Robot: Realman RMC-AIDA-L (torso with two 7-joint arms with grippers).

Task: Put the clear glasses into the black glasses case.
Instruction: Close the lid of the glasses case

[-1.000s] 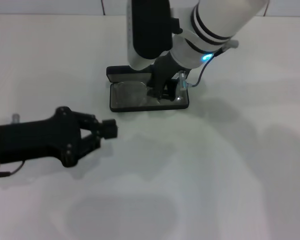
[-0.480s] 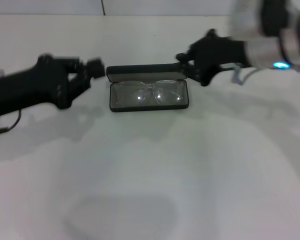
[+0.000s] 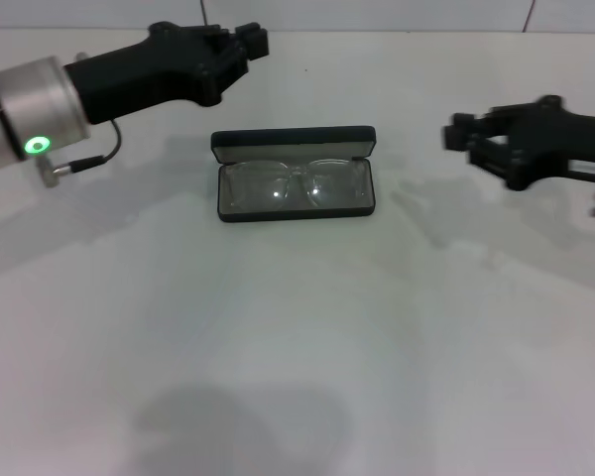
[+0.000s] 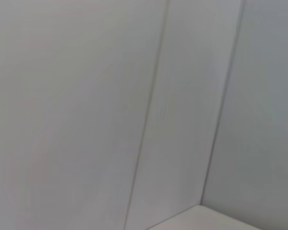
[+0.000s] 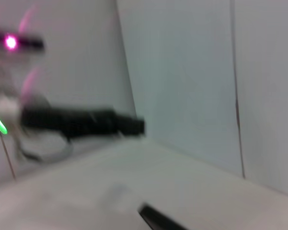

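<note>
White tabletop (image 3: 297,357): black glasses case (image 3: 295,183) lies open at centre-back, lid raised at far edge. Clear glasses (image 3: 294,186) lie inside case tray, lens across full width.

Left gripper (image 3: 250,42) hangs above far-left of case, well apart from it, holding nothing; finger spacing: cannot tell. Right gripper (image 3: 458,137) hangs to right of case, apart, holding nothing; spacing: cannot tell.

Right wrist view: left gripper (image 5: 134,125) seen side-on above tabletop, dark case edge (image 5: 158,221) in foreground. Left wrist view: blank wall panels and a corner of the tabletop.
</note>
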